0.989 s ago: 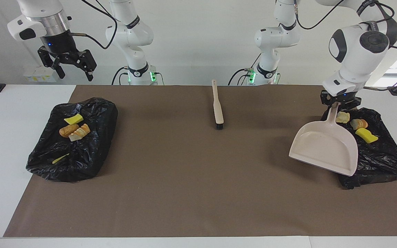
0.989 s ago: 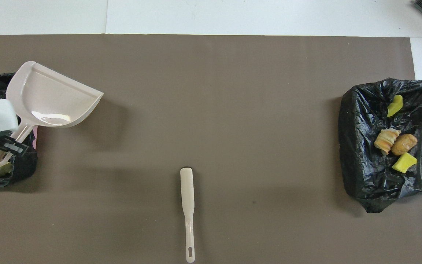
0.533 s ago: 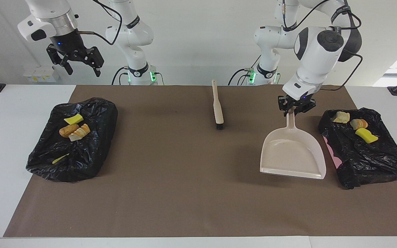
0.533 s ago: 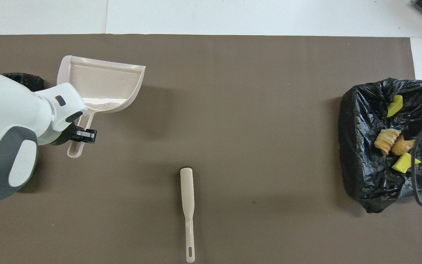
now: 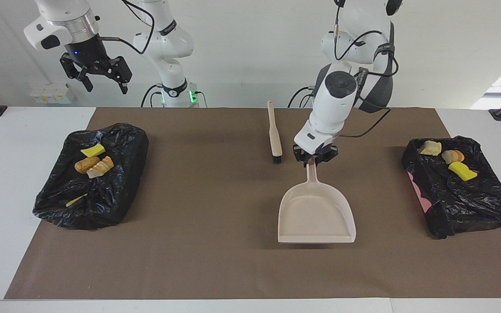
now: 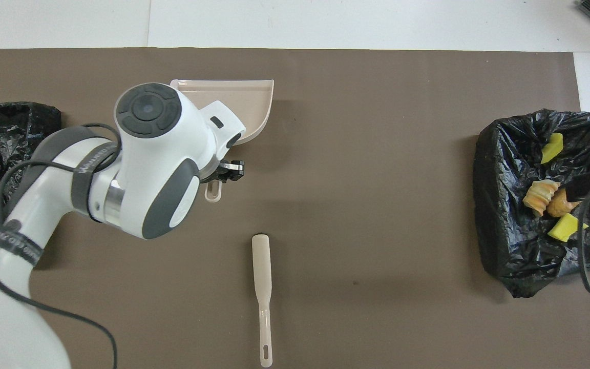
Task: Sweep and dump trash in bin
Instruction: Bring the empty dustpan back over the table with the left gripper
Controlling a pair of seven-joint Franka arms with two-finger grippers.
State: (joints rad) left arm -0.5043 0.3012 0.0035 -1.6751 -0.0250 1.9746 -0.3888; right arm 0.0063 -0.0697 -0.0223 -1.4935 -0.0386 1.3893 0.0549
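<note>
Now my left tool (image 5: 315, 159) grips the dustpan (image 5: 316, 214) by its handle over mid-desk, brush (image 5: 275, 135) at its eleven o'clock. My right tool (image 5: 101, 77) waits, wide. Trash (image 5: 449, 159) sits in both bags; next, set the pan down.

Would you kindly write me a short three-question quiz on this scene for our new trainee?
1. True or false: the left pincer is shut on the dustpan handle.
2. Which lies nearer the robots: the brush or the dustpan's pan?
3. The trash lies on: A) the brown mat, B) the two black bags, C) the dustpan.

Key
1. True.
2. The brush.
3. B. The right pincer waits open in the air near its own bag.
</note>
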